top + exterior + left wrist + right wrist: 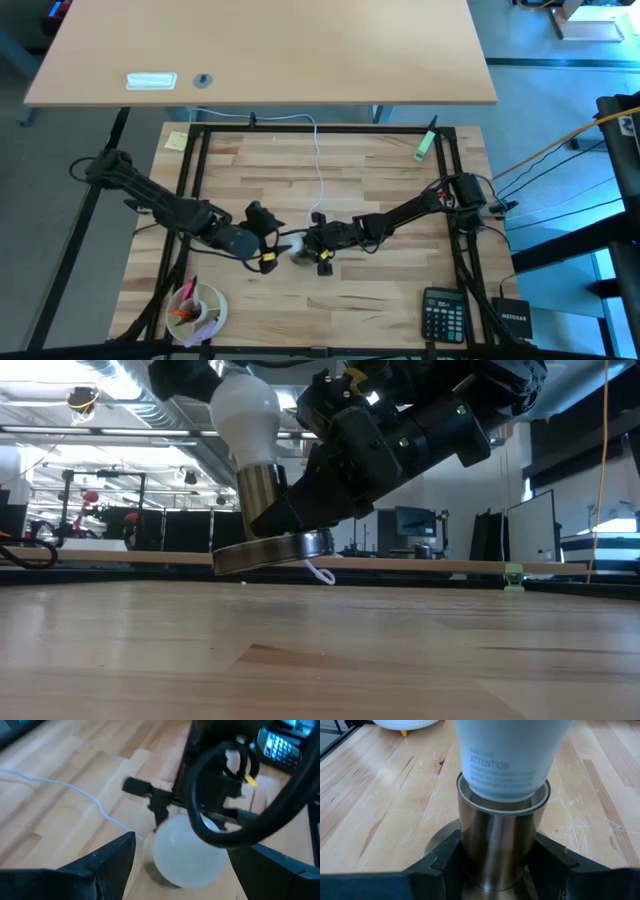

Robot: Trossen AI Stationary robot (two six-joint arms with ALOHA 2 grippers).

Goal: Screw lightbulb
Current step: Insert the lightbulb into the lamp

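Observation:
The white frosted lightbulb (244,406) stands base-down in the silvery socket (262,490), whose round base plate (272,551) is tilted. The bulb also shows in the left wrist view (186,851) and the right wrist view (510,755). My right gripper (500,865) is shut on the socket's cylinder; it also shows in the high view (320,248). My left gripper (185,865) is open, a finger on either side of the bulb's globe; I cannot tell whether they touch it. It sits left of the socket in the high view (266,244). My right gripper pinches the socket's upright silvery cylinder (496,845) between its two fingers (445,857), low down, just above the round base plate. The fingers come slanting down from the table's right side. The socket is tilted, and its base plate seems clear of the table in the low view.
The socket's thin white cord (319,160) runs to the far edge. A calculator (447,315) lies at the near right, and a white bowl with small items (198,310) at the near left. A green item (425,146) and a yellow note (176,141) lie at the far corners.

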